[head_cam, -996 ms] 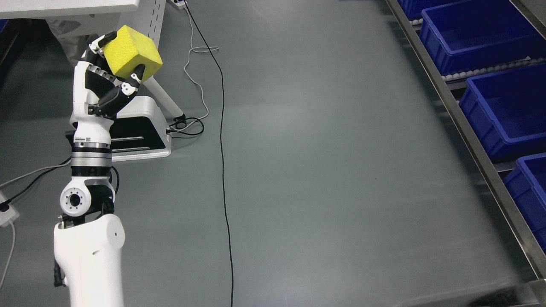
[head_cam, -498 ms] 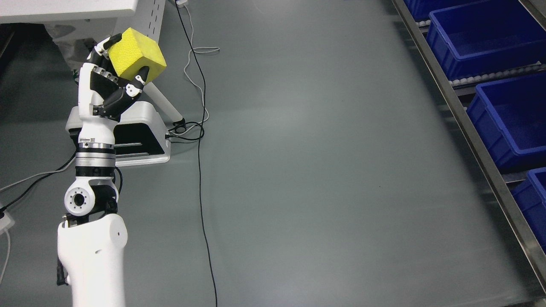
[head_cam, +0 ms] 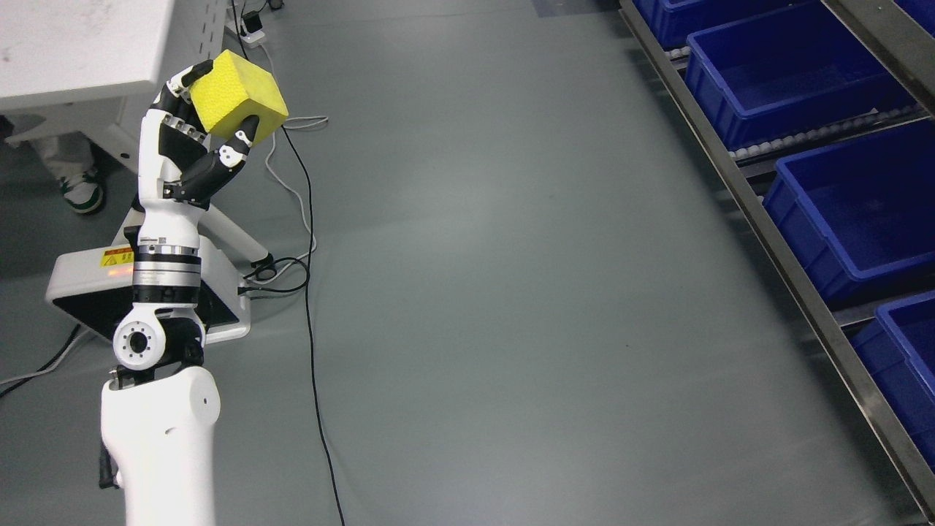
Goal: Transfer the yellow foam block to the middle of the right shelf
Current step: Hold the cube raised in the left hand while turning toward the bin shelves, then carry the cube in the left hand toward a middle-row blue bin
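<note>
Yellow foam block (head_cam: 239, 102) is being held aloft by left hand (head_cam: 191, 150), fingers (head_cam: 235, 145) curled around it, above the grey floor (head_cam: 511, 292).

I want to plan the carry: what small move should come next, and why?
Probably keep the grip and turn toward the right. The left hand holds the yellow foam block raised at the picture's left, while the shelf with blue bins stands far across the open floor.

Left arm raised upright, hand (head_cam: 196, 139) curled, gripping.
</note>
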Available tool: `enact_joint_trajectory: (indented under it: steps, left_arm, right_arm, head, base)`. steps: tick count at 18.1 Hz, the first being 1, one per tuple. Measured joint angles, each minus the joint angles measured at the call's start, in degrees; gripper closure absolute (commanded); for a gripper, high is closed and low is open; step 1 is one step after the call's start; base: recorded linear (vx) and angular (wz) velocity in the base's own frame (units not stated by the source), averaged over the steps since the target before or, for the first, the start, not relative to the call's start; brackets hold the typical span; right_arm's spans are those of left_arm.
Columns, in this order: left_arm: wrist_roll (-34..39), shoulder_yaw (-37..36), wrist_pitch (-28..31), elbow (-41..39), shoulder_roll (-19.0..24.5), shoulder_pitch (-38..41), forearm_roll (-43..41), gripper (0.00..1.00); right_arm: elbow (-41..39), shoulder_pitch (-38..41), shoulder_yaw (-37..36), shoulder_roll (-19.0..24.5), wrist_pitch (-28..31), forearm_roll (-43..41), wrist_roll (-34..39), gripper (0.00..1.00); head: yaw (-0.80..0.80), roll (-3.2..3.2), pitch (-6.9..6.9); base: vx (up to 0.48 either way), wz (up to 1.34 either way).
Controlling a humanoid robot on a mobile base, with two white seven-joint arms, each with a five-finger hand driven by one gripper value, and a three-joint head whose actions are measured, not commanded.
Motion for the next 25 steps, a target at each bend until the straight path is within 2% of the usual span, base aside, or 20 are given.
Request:
enact_joint_trajectory:
  steps: [10, 25]
  left_arm:
    - [0.01, -0.16, -0.02, 0.20, 0.00, -0.08, 0.00, 0.65]
    - [0.01, -0.34, -0.06, 0.21, 0.00, 0.01, 0.00, 0.65]
  right_arm:
    - [0.00, 0.00, 0.00, 0.00, 0.00, 0.00, 0.00, 0.00]
    - [0.00, -0.02, 0.00, 0.00, 0.00, 0.00, 0.00, 0.00]
  head:
    - [0.00, 0.00, 0.00]
    - [0.00, 0.00, 0.00]
  base:
    - [0.303, -0.21]
    - [0.397, -0.06]
